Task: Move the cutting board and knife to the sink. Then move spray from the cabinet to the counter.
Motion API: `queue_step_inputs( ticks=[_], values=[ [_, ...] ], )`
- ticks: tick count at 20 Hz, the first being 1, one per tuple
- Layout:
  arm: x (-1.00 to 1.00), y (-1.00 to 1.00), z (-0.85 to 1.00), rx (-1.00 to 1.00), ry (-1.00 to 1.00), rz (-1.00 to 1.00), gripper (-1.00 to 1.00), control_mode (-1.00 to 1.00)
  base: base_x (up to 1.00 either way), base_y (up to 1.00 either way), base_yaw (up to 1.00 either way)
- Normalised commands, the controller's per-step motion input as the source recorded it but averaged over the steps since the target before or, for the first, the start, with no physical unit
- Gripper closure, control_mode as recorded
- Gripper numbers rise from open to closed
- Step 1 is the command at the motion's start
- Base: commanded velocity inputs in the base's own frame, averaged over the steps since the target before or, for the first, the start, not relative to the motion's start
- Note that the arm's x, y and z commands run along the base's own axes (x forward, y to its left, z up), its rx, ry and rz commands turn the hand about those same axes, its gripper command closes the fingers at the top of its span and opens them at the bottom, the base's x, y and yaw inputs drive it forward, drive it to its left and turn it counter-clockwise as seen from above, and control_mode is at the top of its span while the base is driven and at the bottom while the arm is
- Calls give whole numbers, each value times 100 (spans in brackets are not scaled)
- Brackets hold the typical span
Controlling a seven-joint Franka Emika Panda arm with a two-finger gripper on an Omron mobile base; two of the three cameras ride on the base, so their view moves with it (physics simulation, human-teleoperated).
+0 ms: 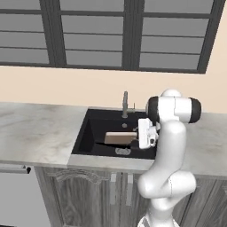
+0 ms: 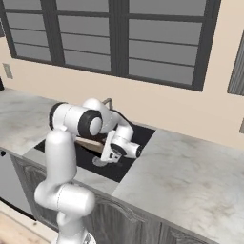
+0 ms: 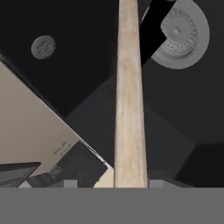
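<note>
Table (image 1: 35, 133) at left bare. Sink (image 1: 88, 128) centre: cutting board (image 1: 119, 138) tilted inside basin, edge-on, between gripper's open fingers. Knife (image 3: 151, 30) beneath, by drain (image 3: 181, 33). Risk: careless retreat knocks board onto knife, jolting it.
</note>
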Motion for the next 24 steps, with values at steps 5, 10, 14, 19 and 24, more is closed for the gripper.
queue_step_inputs(
  ticks=[5, 10, 14, 19, 24],
  values=[
    [-18, -9, 7, 2, -4, 0, -100, -100, 0, 0, 0],
    [-52, -44, 69, 9, 0, 0, -100, -100, 0, 0, 0],
    [-36, -32, 99, 6, 0, 0, -100, -100, 0, 0, 0],
    [-27, -11, 100, 2, 0, 0, -100, -100, 0, 0, 0],
    [-56, -3, 87, 0, 2, 0, -100, -100, 0, 0, 0]
  ],
)
